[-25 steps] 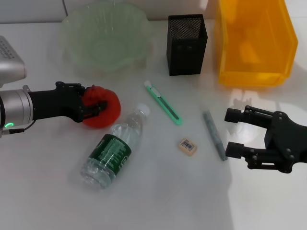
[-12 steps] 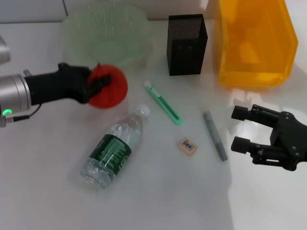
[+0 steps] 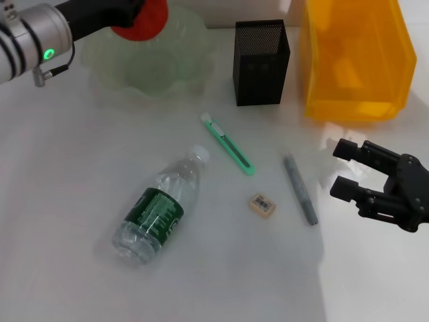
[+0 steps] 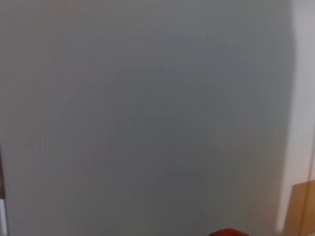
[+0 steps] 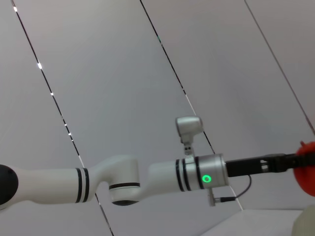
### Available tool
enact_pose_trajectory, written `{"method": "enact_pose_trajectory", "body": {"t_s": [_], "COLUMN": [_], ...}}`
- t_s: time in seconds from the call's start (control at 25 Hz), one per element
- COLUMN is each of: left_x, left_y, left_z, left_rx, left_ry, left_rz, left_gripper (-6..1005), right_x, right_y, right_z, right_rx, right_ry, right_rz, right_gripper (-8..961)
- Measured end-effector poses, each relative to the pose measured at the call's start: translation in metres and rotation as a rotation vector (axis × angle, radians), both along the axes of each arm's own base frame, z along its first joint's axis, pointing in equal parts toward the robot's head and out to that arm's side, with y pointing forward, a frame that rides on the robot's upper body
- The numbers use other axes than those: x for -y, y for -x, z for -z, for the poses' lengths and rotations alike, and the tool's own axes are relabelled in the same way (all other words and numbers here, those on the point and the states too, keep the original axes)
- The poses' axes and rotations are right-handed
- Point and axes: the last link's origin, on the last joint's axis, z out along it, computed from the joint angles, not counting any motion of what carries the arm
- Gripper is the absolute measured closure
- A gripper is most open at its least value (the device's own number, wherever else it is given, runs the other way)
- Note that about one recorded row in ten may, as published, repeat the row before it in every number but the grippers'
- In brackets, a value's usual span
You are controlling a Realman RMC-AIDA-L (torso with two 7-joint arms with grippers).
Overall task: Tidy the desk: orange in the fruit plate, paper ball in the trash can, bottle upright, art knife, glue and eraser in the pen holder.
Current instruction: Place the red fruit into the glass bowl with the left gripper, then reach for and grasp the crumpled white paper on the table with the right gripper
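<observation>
Comparing with half a second back: orange point(image 3: 139, 20) lifted from 9 o'clock of the desk up to 11 o'clock, now above the far rim of the fruit plate point(image 3: 151, 67), clamped by the left gripper point(image 3: 131, 10). Right gripper point(image 3: 358, 176) nudged slightly toward 3 o'clock, hovering with fingers spread, holding nothing.

Counting, largest first: one white desk point(image 3: 221, 268); one yellow bin point(image 3: 355, 60) at 1 o'clock; one pale green fruit plate at 11 o'clock; one clear bottle point(image 3: 157, 208) with a green label, lying on its side near 7 o'clock; one black mesh pen holder point(image 3: 261, 62) at 12 o'clock; one green art knife point(image 3: 228, 144) near centre; one grey glue stick point(image 3: 299, 189) toward 4 o'clock; one small eraser point(image 3: 262, 204) between knife and glue.

Showing in the right wrist view: grey panelled wall, left arm point(image 5: 162, 174) stretched out, orange at the edge.
</observation>
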Motion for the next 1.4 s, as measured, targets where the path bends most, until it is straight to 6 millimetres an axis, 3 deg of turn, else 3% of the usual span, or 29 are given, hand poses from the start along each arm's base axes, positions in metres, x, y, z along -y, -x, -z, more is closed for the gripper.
{"method": "enact_pose_trajectory", "body": {"t_s": [0.12,0.32,0.52,0.68,0.72,0.76,0.8,0.88,1.0,1.16,1.2,1.36,1.4], "left_x": [-0.003,0.002,0.010,0.029,0.045,0.045,0.064,0.074,0.104,0.127,0.137,0.144,0.146], "left_y": [0.003,0.011,0.013,0.000,-0.008,-0.008,-0.013,-0.012,0.004,0.010,0.012,0.017,0.018], "left_z": [0.005,0.003,-0.003,-0.013,-0.014,-0.014,-0.013,-0.014,-0.017,-0.014,-0.009,-0.002,0.002], "left_rx": [-0.025,0.024,0.090,0.196,0.216,0.216,0.215,0.207,0.164,0.167,0.174,0.164,0.158], "left_ry": [-0.010,-0.055,-0.063,-0.011,0.063,0.063,0.169,0.240,0.453,0.592,0.651,0.704,0.722], "left_rz": [-0.031,-0.032,0.002,0.161,0.273,0.273,0.374,0.411,0.446,0.473,0.473,0.446,0.432], "left_gripper": [778,565,468,390,371,351,332,155,156,157,157,157,157], "right_x": [0.000,-0.002,-0.007,-0.012,-0.015,-0.015,-0.016,-0.016,-0.015,-0.018,-0.021,-0.041,-0.055], "right_y": [0.001,0.001,0.003,0.002,-0.003,-0.003,-0.010,-0.013,-0.020,-0.022,-0.020,-0.005,0.005], "right_z": [0.001,0.001,0.001,-0.007,-0.018,-0.018,-0.036,-0.046,-0.075,-0.102,-0.107,-0.117,-0.116], "right_rx": [-0.004,-0.005,-0.001,0.003,0.023,0.023,0.061,0.081,0.170,0.352,0.399,0.555,0.632], "right_ry": [0.002,-0.002,-0.004,-0.019,-0.018,-0.018,-0.004,0.008,0.033,0.058,0.071,0.124,0.163], "right_rz": [0.000,0.001,0.000,0.009,0.030,0.030,0.063,0.081,0.123,0.180,0.196,0.220,0.229], "right_gripper": [159,163,167,170,171,171,172,173,176,179,180,182,183]}}
